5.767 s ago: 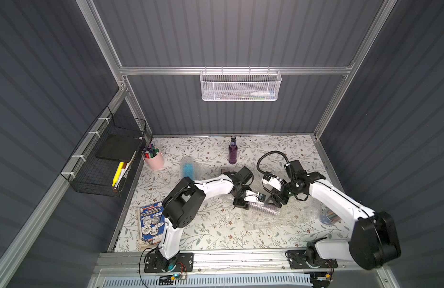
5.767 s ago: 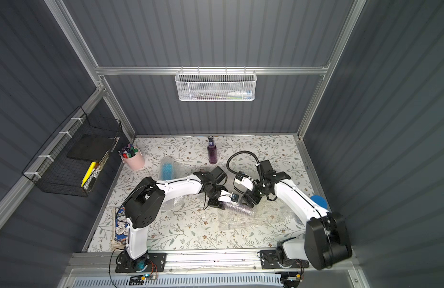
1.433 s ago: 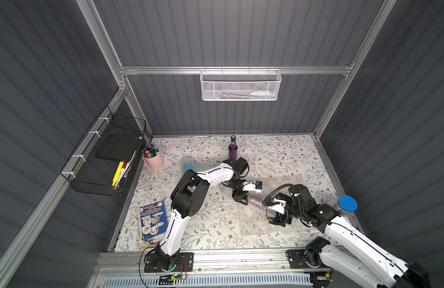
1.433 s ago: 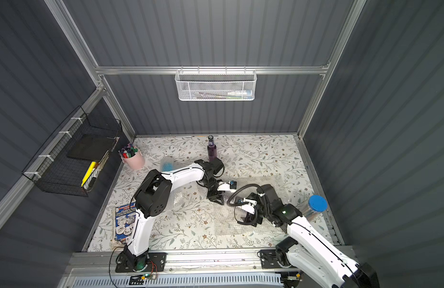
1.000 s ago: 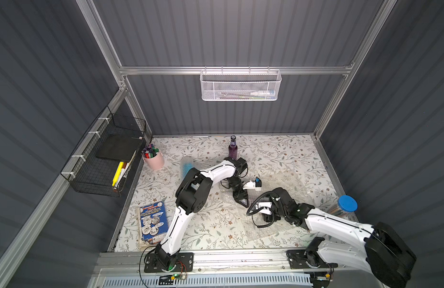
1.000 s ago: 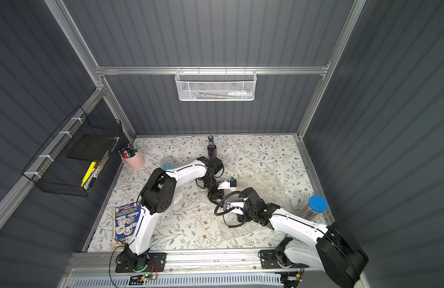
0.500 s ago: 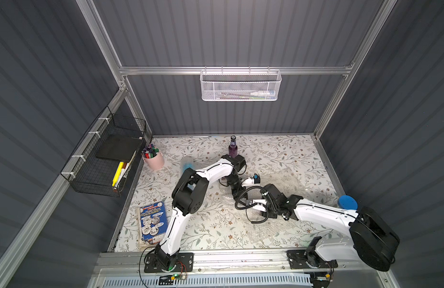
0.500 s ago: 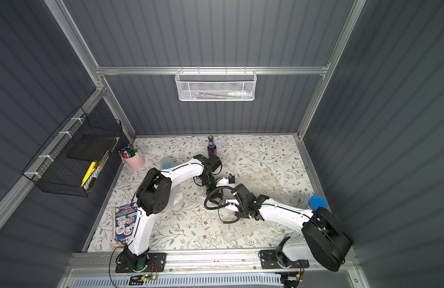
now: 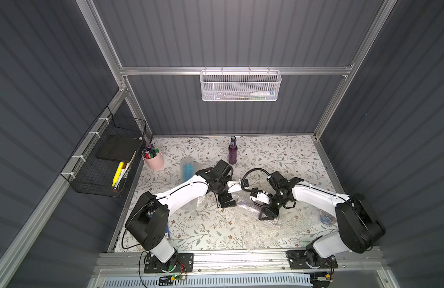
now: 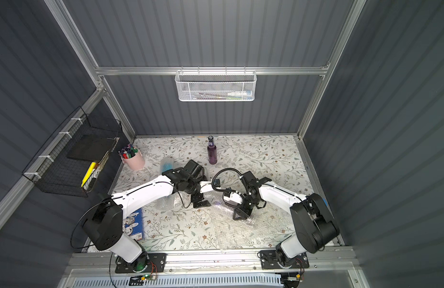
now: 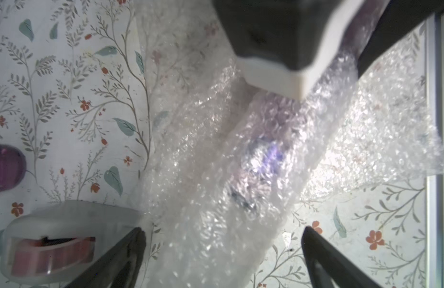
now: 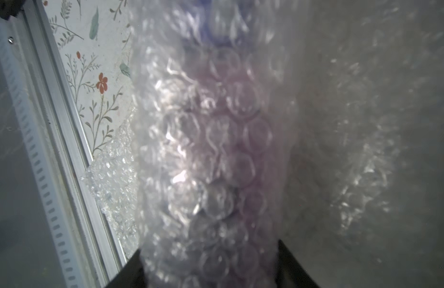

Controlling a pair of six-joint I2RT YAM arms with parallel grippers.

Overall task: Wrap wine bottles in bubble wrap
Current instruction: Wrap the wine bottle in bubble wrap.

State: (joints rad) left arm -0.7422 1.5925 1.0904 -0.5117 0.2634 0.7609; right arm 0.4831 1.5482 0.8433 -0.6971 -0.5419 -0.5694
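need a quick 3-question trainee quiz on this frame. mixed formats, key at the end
1. True or false: the bare purple bottle lies on its side.
2. Which gripper's fingers stand wide apart on either side of the wrapped purple bottle? A. left B. right C. neither
3. Fill in: the wrapped blue bottle lies near the ____ cup of markers.

Key
1. False. It stands upright.
2. A. The left gripper is open. The right gripper is closed on the bottle.
3. pink
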